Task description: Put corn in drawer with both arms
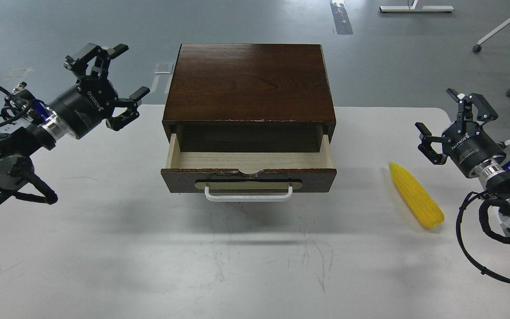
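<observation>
**Drawer open, corn not yet picked up**

While your left gripper (112, 77) hangs with fingers spread, holding nothing, off the table's (104, 248) far left edge, the drawer (249, 165) stands pulled out, pale bare wood inside. Right of it, near the right edge, lies the corn (415, 200), glossy, ridged, tapered. Your right gripper (452, 122), fingers apart, must likely descend and close across that slippery cob.

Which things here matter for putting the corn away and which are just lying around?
Job: corn; drawer, open; left pincer and right pincer, both open.
Just about: white table; chair legs and tape on the floor behind.
</observation>
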Controlling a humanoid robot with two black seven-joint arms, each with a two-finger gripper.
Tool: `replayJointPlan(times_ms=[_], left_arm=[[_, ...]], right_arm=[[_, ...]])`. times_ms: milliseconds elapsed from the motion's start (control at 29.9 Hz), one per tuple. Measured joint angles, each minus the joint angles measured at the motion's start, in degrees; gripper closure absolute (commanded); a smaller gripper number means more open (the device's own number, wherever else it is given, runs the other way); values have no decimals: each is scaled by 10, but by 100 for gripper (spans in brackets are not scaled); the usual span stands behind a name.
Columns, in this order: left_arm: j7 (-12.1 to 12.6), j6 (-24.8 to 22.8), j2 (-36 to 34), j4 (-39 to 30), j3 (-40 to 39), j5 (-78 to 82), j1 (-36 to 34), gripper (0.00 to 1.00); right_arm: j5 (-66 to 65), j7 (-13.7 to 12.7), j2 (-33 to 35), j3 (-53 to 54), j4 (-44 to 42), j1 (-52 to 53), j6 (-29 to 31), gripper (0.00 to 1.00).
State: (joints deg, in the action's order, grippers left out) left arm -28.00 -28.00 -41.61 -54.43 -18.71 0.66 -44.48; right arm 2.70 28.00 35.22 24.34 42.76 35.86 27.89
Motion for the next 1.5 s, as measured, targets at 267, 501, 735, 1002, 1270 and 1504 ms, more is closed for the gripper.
replayJointPlan(times_ms=[267,501,735,1002,1270,1504], left_arm=[[0,0,22,16,-30,-3,44,2],[0,0,29,15,-31,3,46,2],[0,0,34,12,-32,3,46,2],[0,0,34,10,-32,4,47,2],[0,0,38,10,-32,5,46,2],[0,0,37,10,-32,5,45,2]], right_arm=[[-216,0,82,-65,29,58,1,0],[-508,0,153,-88,69,127,1,0],[-751,0,155,-181,74,134,-109,0],[-799,0,142,-282,74,166,-164,0],[-803,0,107,-320,74,165,-171,7],[-803,0,82,-347,69,165,-189,79]])
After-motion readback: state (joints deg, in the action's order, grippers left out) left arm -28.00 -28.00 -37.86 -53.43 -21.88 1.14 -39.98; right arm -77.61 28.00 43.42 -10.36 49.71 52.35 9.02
